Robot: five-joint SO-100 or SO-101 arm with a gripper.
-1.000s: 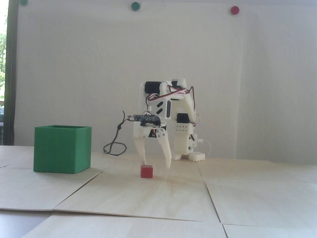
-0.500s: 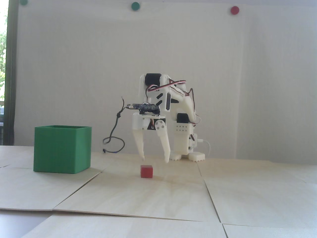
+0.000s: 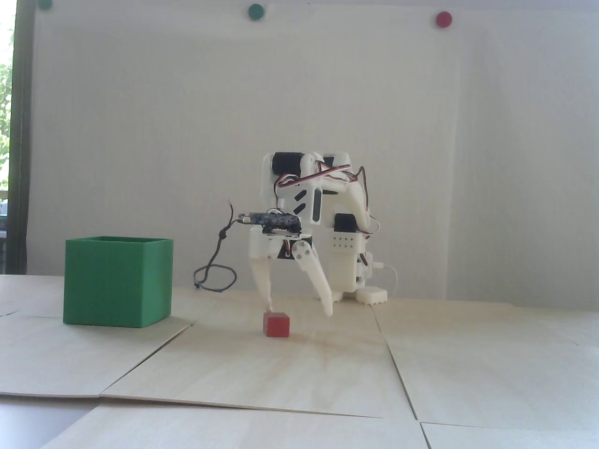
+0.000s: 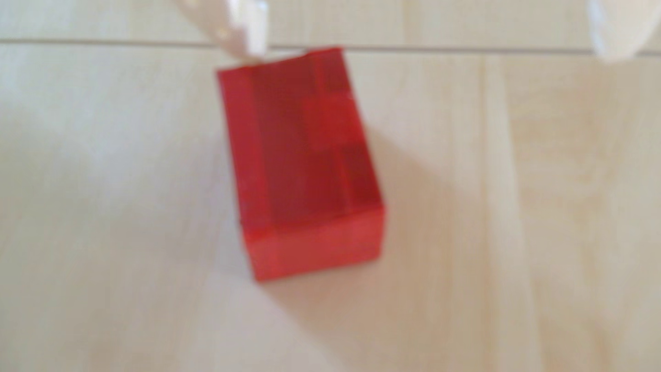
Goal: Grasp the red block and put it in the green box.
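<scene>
Between the fingers: the gripper [image 3: 299,311] is spread wide, and only the red block [image 3: 276,324] sits below it.
Left of gripper: bare table [image 3: 224,355], then the green box [image 3: 118,281].

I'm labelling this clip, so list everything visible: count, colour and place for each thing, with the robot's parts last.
red block: one, red, on the table just below the gripper's fingertips.
green box: one, green, on the table at the left of the fixed view.
wall dots: three, two green and one red, high on the white wall.
table: pale wooden panels with seams.
cable: one, dark, hanging from the wrist and looping behind.
arm: one, white, behind the block.
gripper: one, white, open, pointing down, its left fingertip at the block's top edge.
</scene>
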